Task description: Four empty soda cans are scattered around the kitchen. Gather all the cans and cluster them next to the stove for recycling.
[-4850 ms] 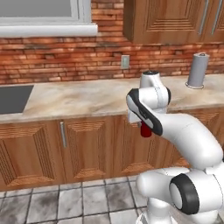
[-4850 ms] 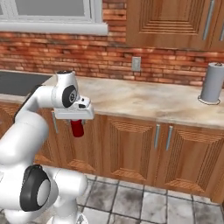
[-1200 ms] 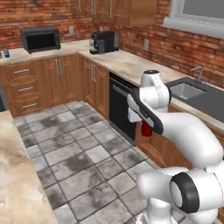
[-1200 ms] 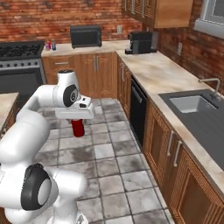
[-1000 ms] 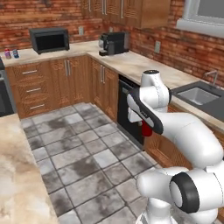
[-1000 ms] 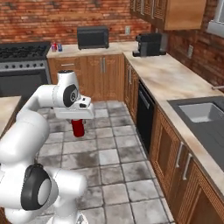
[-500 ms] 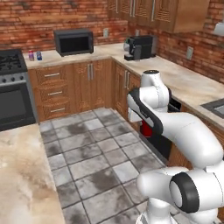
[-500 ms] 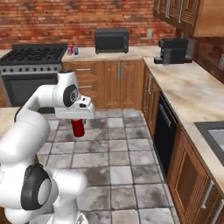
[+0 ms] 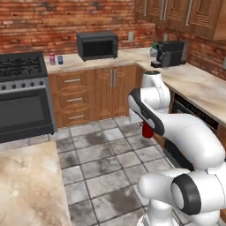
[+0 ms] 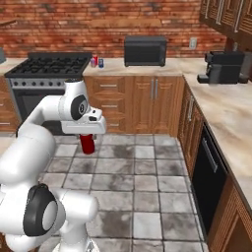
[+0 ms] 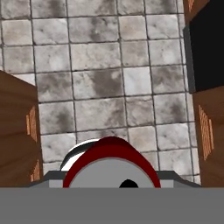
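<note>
A: The white arm's gripper (image 10: 87,139) is carrying a small red cylindrical soda can with a silver top (image 10: 87,143), hanging upright over the grey stone-tile floor (image 10: 147,197).

B: And the fingers are clamped on that can, one on each side. In the hand view its silver top (image 11: 113,175) is sitting right between them.

A: I'd say it's being kept low and close to the body so it rides steady while the base is travelling.

B: The wide black gas stove with cast grates (image 10: 47,66) is standing ahead on the left. On the pale stone surface (image 10: 115,66) just beside the stove's right edge, two small cans are standing together, one red (image 10: 93,61), one bluish (image 10: 100,62).

A: That looks like the cluster spot. The dark grey boxy microwave (image 10: 145,50) is sitting further right on the same surface.

B: Delivery still pending, I reckon.
</note>
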### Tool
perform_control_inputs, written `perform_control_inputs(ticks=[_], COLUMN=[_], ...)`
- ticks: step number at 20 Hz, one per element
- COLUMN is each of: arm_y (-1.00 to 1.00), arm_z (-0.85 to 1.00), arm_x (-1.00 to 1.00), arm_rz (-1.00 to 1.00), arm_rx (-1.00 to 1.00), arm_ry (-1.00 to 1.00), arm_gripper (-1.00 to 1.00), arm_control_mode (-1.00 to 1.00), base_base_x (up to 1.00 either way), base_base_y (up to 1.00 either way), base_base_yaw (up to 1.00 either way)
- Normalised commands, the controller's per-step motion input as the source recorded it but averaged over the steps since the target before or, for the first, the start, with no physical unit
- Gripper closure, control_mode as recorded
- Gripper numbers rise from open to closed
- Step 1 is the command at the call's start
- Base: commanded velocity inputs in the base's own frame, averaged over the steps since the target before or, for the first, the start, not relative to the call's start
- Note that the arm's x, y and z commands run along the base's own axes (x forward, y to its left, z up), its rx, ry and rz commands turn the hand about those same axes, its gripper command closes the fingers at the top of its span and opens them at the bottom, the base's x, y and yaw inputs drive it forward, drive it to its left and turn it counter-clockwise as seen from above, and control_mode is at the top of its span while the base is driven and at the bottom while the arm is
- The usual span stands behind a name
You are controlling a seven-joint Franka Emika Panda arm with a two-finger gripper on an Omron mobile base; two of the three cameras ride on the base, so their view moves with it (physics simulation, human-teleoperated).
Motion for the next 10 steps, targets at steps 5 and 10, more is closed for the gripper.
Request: perform_control_inputs(ticks=[5, 10], arm_y=[0.00, 0.00], arm_z=[0.00, 0.00], arm_x=[0.00, 0.00], arm_rz=[0.00, 0.00], arm_rx=[0.00, 0.00], arm_ry=[0.00, 0.00], arm_gripper=[1.00, 1.00], arm_control_mode=[1.00, 1.00], base_base_x=[0.81, 0.70], base_base_y=[-0.15, -0.13], base_base_yaw=[0.20, 0.16])
